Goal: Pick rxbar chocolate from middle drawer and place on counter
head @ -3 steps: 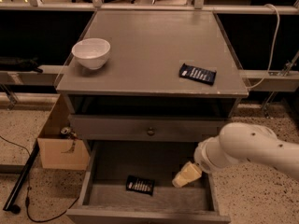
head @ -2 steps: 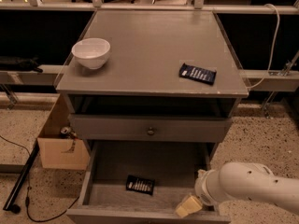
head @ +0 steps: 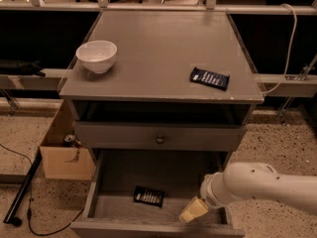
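Note:
The rxbar chocolate, a small black wrapper with white lettering, lies flat on the bottom of the open middle drawer, left of its centre. My gripper hangs at the end of the white arm over the drawer's front right part, to the right of the bar and apart from it. A pale yellowish tip is all that shows of it. The counter is the grey cabinet top above.
On the counter stand a white bowl at the left and a navy-blue bar at the right. A shut drawer front with a round knob sits above the open one. A cardboard box stands on the floor at the left.
The arm dropped from the drawer's right side toward its front right corner, then shifted slightly back inward. The bar has not moved.

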`<state>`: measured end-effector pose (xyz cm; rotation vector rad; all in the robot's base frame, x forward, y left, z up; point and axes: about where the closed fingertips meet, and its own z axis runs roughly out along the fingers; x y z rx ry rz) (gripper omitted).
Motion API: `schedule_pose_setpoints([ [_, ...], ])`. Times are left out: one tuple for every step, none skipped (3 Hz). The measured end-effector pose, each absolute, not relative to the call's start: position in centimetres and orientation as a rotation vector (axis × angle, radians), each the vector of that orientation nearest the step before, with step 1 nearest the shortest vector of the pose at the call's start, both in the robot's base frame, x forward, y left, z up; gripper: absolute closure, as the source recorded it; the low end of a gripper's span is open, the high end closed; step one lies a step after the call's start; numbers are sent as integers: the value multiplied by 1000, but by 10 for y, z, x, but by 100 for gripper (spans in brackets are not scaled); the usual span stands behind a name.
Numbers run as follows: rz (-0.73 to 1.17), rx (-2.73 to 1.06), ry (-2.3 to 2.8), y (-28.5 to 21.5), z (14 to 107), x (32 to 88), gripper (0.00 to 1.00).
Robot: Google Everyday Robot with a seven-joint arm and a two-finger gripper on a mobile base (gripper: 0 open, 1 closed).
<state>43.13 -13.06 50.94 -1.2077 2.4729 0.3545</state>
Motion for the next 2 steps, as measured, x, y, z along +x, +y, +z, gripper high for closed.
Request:
schedule_pose_setpoints([
  [349,-1223,2495,-115,492,475,0],
  [342,-1244,2503,-96,473,512,0],
])
